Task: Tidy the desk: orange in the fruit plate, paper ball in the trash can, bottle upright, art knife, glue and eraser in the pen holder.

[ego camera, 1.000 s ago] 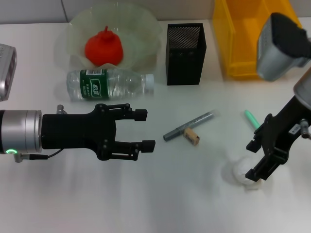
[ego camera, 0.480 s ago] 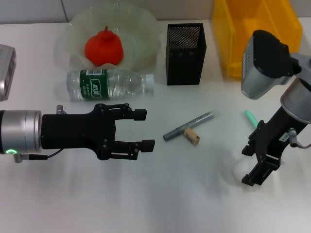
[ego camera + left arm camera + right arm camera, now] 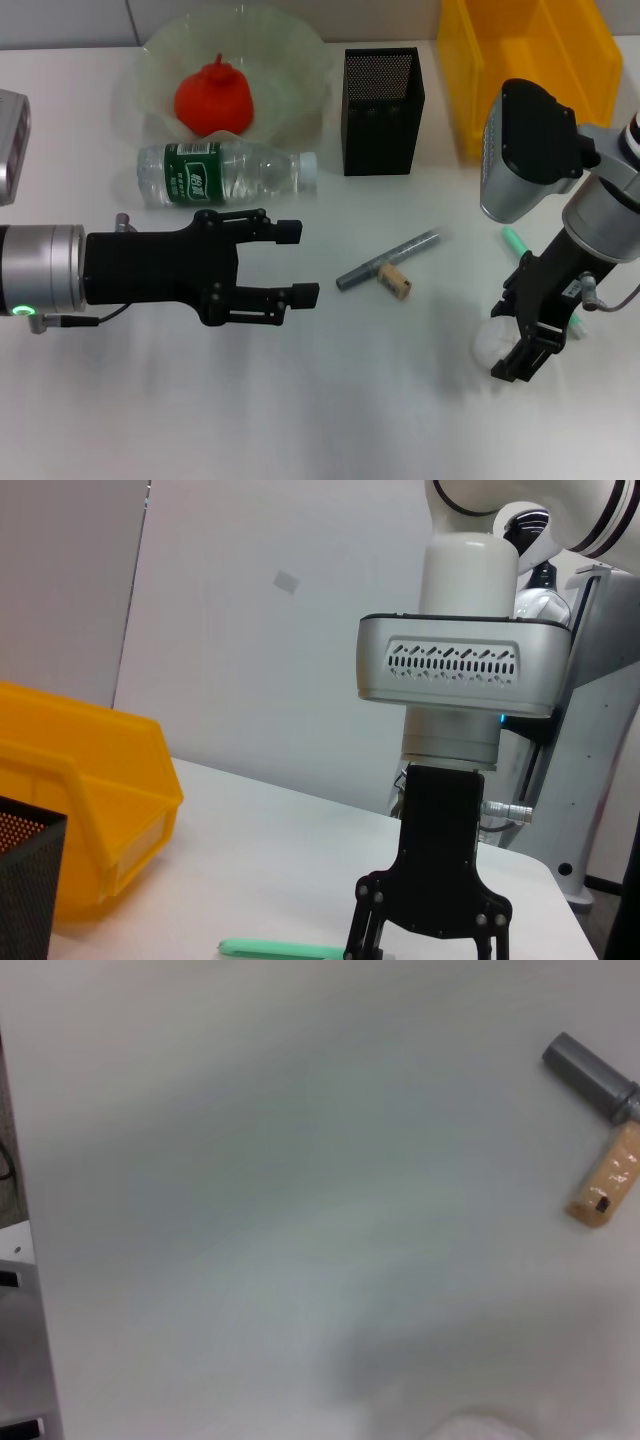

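White counter [image 3: 330, 400] carries all items. Right gripper [image 3: 523, 338] stands over the paper ball [image 3: 492, 343] at the near right, jaws spread around it. Left gripper [image 3: 290, 263] hovers near left, jaws open, empty. Orange [image 3: 213, 97] sits in fruit plate [image 3: 300, 60]; bottle [image 3: 225, 172] lies flat beside it.

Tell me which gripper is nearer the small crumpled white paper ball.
Right. The right gripper is down over the small crumpled white paper ball, fingers straddling it. The left gripper hangs open far across the desk, near the lying bottle.
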